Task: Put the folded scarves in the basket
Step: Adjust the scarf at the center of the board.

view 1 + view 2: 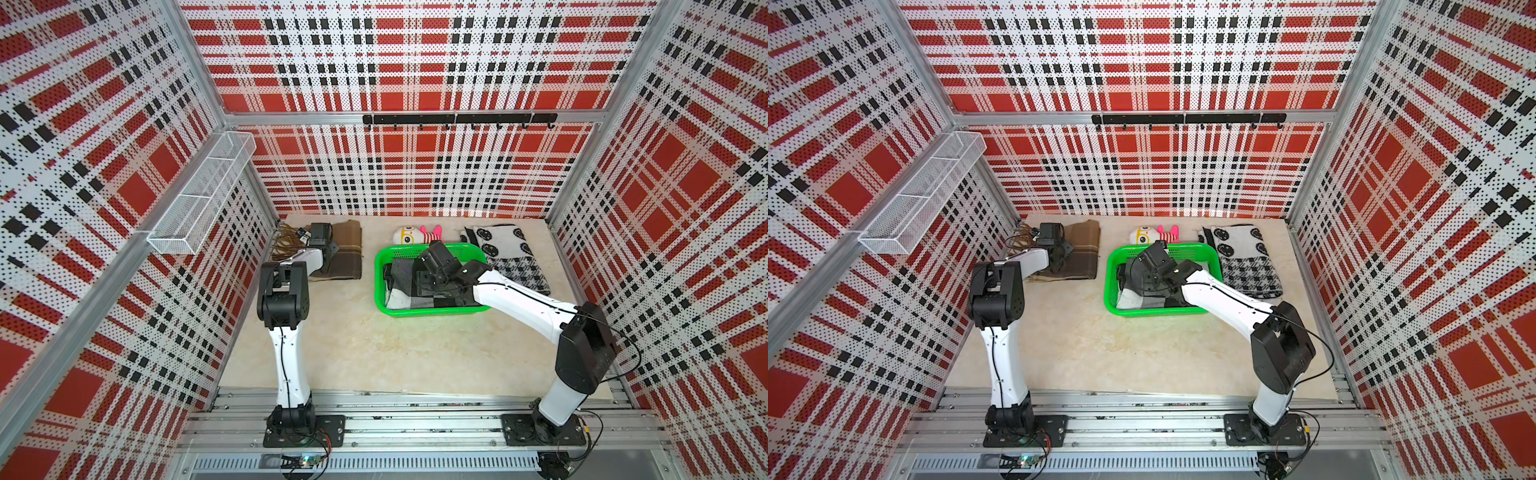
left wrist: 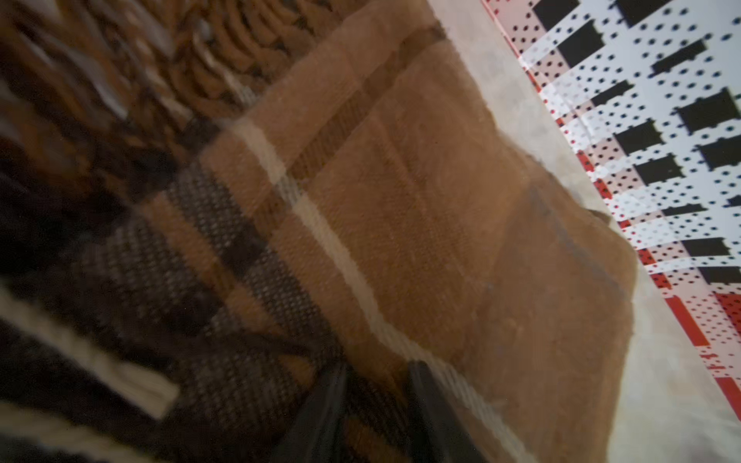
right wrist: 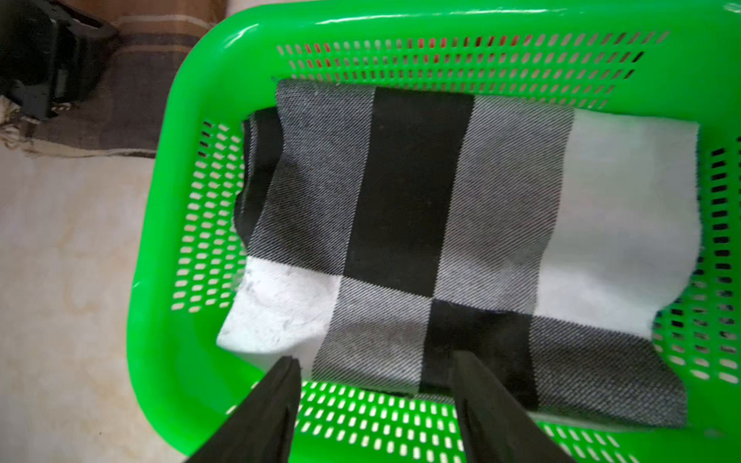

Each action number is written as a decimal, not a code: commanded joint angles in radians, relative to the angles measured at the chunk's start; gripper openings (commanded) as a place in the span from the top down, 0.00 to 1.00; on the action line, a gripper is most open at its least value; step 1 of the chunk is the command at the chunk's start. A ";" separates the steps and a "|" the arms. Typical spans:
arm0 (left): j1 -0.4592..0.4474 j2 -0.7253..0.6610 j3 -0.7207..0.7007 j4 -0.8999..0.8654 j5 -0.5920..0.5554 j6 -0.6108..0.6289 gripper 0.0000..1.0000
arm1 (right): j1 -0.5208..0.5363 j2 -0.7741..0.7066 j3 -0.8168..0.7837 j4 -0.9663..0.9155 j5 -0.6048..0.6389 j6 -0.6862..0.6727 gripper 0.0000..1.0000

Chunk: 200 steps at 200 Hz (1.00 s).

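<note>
Woven twill in large black, grey and white checks, the folded scarf (image 3: pixel 441 224) lies flat inside the basket (image 3: pixel 168 200) and covers most of its floor. The basket is glossy bright green plastic, rectangular with rounded corners, and its shallow sides are pierced by rows of small slots. Just above the scarf's edge hangs the right gripper (image 3: pixel 376 358), its black jaws spread apart with nothing between them.

At nine o'clock from the basket lies a fringed brown scarf (image 1: pixel 347 249) in soft plaid. The left gripper (image 2: pixel 377 366) presses into it with fingers narrowly parted; whether they pinch the cloth I cannot tell. At twelve o'clock sits a plush toy (image 1: pixel 409 235). At three o'clock, just beside the basket, lies a black-and-white knit scarf (image 1: pixel 515 262). All of these rest on the pale marbled tabletop (image 1: pixel 374 345).
</note>
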State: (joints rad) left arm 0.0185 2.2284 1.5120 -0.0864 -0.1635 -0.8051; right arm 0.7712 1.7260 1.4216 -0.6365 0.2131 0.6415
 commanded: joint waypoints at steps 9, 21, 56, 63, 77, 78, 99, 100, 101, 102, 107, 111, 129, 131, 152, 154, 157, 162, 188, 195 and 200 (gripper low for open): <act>-0.002 -0.109 -0.233 0.053 -0.009 -0.057 0.70 | 0.087 0.026 0.024 0.025 -0.001 0.028 0.33; -0.012 -0.158 -0.315 0.081 -0.018 -0.070 0.71 | 0.117 0.037 0.023 0.034 -0.001 0.040 0.33; -0.082 -0.305 -0.538 0.149 -0.057 -0.114 0.72 | 0.197 0.066 0.018 0.086 -0.051 0.080 0.32; -0.104 -0.338 -0.576 0.158 -0.071 -0.126 0.72 | 0.217 0.081 0.024 0.101 -0.070 0.091 0.32; -0.144 -0.395 -0.651 0.184 -0.074 -0.158 0.73 | 0.253 0.115 0.047 0.115 -0.091 0.106 0.32; -0.147 -0.398 -0.654 0.185 -0.075 -0.160 0.73 | 0.256 0.119 0.048 0.115 -0.092 0.107 0.32; -0.209 -0.452 -0.717 0.200 -0.072 -0.202 0.74 | 0.309 0.189 0.121 0.107 -0.116 0.134 0.32; -0.211 -0.454 -0.720 0.200 -0.071 -0.204 0.74 | 0.309 0.189 0.121 0.107 -0.116 0.134 0.32; -0.214 -0.458 -0.723 0.200 -0.070 -0.206 0.74 | 0.311 0.192 0.124 0.107 -0.119 0.136 0.33; -0.215 -0.460 -0.726 0.201 -0.069 -0.207 0.74 | 0.314 0.199 0.128 0.109 -0.124 0.140 0.33; -0.224 -0.475 -0.738 0.201 -0.067 -0.217 0.74 | 0.319 0.213 0.139 0.115 -0.137 0.149 0.33; -0.231 -0.488 -0.749 0.202 -0.068 -0.224 0.75 | 0.323 0.223 0.144 0.119 -0.146 0.155 0.34; -0.235 -0.570 -0.794 0.206 -0.067 -0.238 0.75 | 0.331 0.271 0.171 0.139 -0.180 0.196 0.36; -0.234 -0.579 -0.798 0.205 -0.068 -0.238 0.75 | 0.332 0.273 0.172 0.140 -0.181 0.198 0.36; -0.197 -0.663 -0.786 0.184 -0.072 -0.196 0.74 | 0.332 0.317 0.207 0.146 -0.192 0.237 0.37; -0.194 -0.667 -0.778 0.176 -0.076 -0.188 0.74 | 0.333 0.321 0.211 0.146 -0.192 0.240 0.37; -0.187 -0.671 -0.767 0.169 -0.078 -0.176 0.74 | 0.332 0.325 0.217 0.146 -0.194 0.245 0.37; -0.177 -0.671 -0.744 0.164 -0.082 -0.149 0.73 | 0.333 0.338 0.227 0.145 -0.194 0.257 0.36; -0.118 -0.549 -0.544 0.104 -0.032 -0.015 0.73 | 0.332 0.403 0.279 0.146 -0.203 0.310 0.35; -0.106 -0.498 -0.483 0.085 -0.019 0.013 0.73 | 0.332 0.426 0.299 0.147 -0.209 0.324 0.35; -0.098 -0.459 -0.433 0.056 -0.012 0.029 0.74 | 0.332 0.445 0.317 0.148 -0.211 0.330 0.35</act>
State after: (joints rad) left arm -0.1192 1.6367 0.8932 0.0479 -0.2157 -0.9150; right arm 1.1053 2.0930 1.6676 -0.5041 0.0204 0.8978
